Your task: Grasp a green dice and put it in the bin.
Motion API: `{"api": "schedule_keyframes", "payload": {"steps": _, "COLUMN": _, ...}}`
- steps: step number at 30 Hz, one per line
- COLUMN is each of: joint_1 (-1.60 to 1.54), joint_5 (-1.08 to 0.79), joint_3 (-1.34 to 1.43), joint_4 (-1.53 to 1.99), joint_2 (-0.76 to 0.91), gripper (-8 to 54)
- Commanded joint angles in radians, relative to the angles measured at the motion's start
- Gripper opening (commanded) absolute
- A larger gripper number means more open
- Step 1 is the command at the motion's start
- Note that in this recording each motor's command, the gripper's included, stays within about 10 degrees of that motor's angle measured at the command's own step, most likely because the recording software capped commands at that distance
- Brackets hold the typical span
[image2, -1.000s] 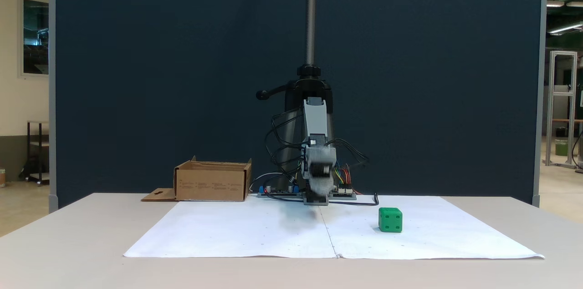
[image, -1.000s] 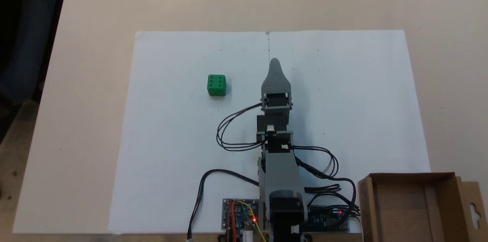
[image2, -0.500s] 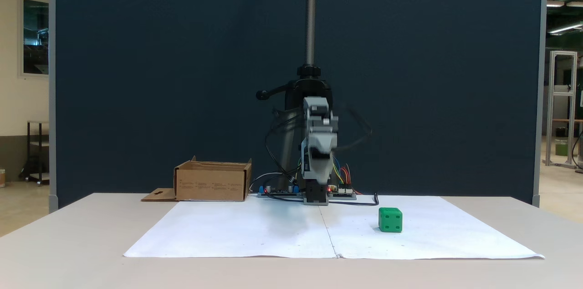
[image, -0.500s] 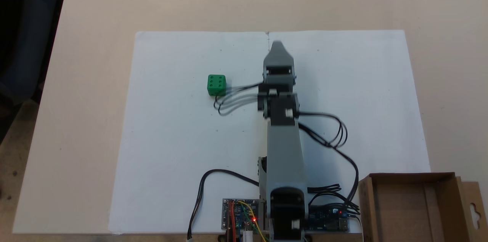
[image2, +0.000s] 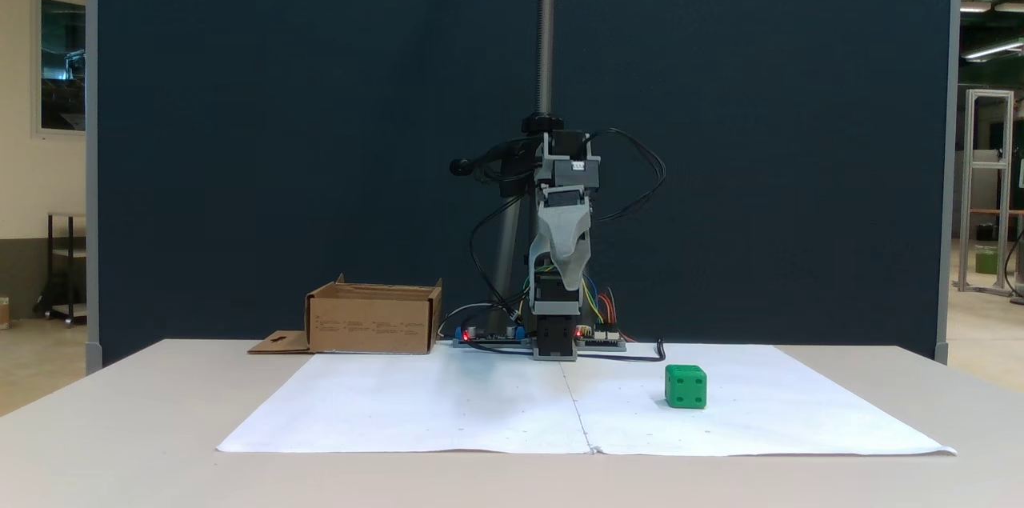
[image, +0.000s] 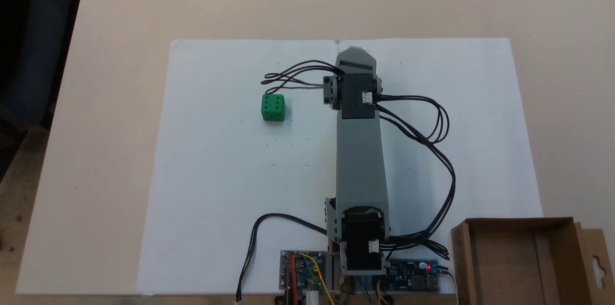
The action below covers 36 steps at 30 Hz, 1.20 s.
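Note:
The green dice point(image: 273, 107) lies on the white paper, six pips up; it also sits low at the right in the other fixed view point(image2: 686, 386). My gripper point(image: 354, 53) hangs high over the paper's middle fold and slants forward and down point(image2: 570, 282), well apart from the dice. Its jaws lie one behind the other, so any gap between them is hidden. Nothing shows in it. The bin point(image: 519, 262), an open brown cardboard box with a keyhole flap point(image: 597, 264), stands beside the arm's base point(image2: 372, 320).
A white paper sheet point(image: 216, 175) covers the middle of the beige table point(image: 105, 103). Circuit boards point(image: 302, 276) with lit red lights and loops of black cable point(image: 432, 132) sit around the arm's base. A dark partition point(image2: 240, 132) and a stand pole point(image2: 546, 20) rise behind the arm.
The arm has stretched farther out over the paper, the gripper still hanging high, now slanting forward and down. The dice and bin have not moved.

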Motion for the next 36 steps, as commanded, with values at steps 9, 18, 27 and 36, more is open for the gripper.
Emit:
{"api": "schedule_keyframes", "payload": {"steps": 9, "joint_1": -0.207, "joint_5": 0.213, "joint_3": -0.19, "joint_4": 0.36, "joint_2": -0.052, "gripper": 43.5}}
{"api": "schedule_keyframes", "payload": {"steps": 18, "joint_1": -0.334, "joint_5": 0.225, "joint_3": -0.342, "joint_4": 0.356, "joint_2": -0.175, "gripper": 43.5}}
{"api": "schedule_keyframes", "payload": {"steps": 27, "joint_1": -0.347, "joint_5": 0.222, "joint_3": -0.38, "joint_4": 0.454, "joint_2": -0.31, "gripper": 43.9}}
{"api": "schedule_keyframes", "payload": {"steps": 36, "joint_1": -0.347, "joint_5": 0.249, "joint_3": -0.525, "joint_4": 0.557, "joint_2": -0.38, "gripper": 44.2}}
